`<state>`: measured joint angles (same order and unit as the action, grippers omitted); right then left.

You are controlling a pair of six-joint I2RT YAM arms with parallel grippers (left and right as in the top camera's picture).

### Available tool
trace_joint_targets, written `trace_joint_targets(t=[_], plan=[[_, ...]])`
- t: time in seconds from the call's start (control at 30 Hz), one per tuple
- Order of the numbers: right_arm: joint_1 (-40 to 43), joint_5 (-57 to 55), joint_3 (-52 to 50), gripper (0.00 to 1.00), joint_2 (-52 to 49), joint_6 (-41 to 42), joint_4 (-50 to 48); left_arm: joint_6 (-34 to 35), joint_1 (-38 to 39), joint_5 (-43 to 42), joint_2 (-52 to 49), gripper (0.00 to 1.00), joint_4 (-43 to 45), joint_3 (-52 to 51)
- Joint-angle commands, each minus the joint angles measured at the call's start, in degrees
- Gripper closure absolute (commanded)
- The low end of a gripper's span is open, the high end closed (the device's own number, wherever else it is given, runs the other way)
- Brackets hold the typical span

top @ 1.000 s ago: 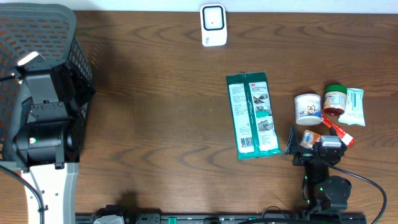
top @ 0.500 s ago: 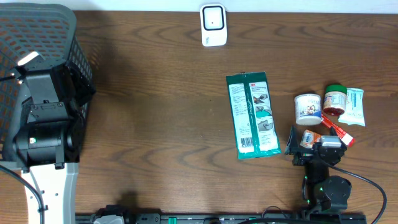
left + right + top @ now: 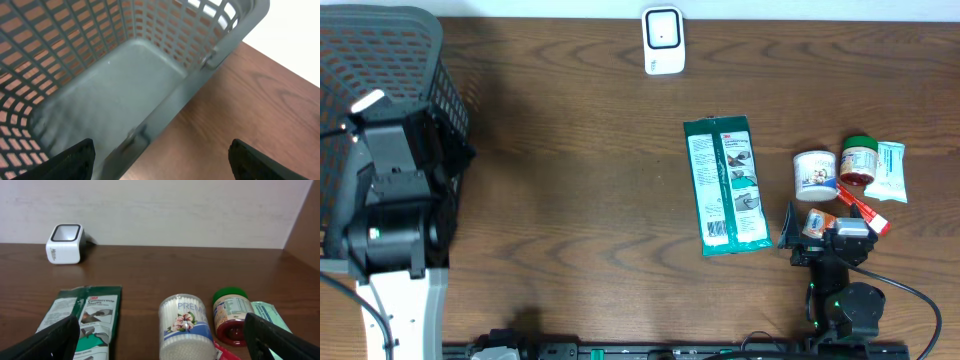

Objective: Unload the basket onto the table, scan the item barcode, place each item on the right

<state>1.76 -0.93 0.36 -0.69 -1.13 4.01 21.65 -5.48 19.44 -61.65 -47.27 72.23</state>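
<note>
Wooden desk (image 3: 570, 200) | grey basket (image 3: 380, 40) far left, my left tool (image 3: 161, 162) wide above its rim, holding nothing | green packet (image 3: 725, 185) mid-desk, just left of my right tool (image 3: 160, 340), wide and empty | white scanner (image 3: 662, 40) at far edge, beyond packet

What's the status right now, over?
Left gripper open above basket. Right gripper open, empty, facing green packet, tub, jar. Scanner unobstructed at far edge.
</note>
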Motion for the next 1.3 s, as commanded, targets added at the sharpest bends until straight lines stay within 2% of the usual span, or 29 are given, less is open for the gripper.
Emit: trace_joint_targets(t=[0.0,0.63,1.0,1.27], plan=[[0.44,0.37,-0.04,0.01,0.31,-0.85,0.26,0.09,-0.13,0.59,4.22,0.15,-0.22,-2.64],[0.44,0.37,-0.04,0.01,0.31,-0.85,0.26,0.13,0.79,-2.47,35.06,0.14,1.46,-33.22],[0.44,0.37,-0.07,0.01,0.31,-0.85,0.26,0.11,3.19,-4.13,57.09,0.15,22.47,-44.09],[0.44,0.37,-0.07,0.01,0.31,-0.85,0.26,0.11,4.02,-12.74,61.53,0.14,42.56,-49.94]])
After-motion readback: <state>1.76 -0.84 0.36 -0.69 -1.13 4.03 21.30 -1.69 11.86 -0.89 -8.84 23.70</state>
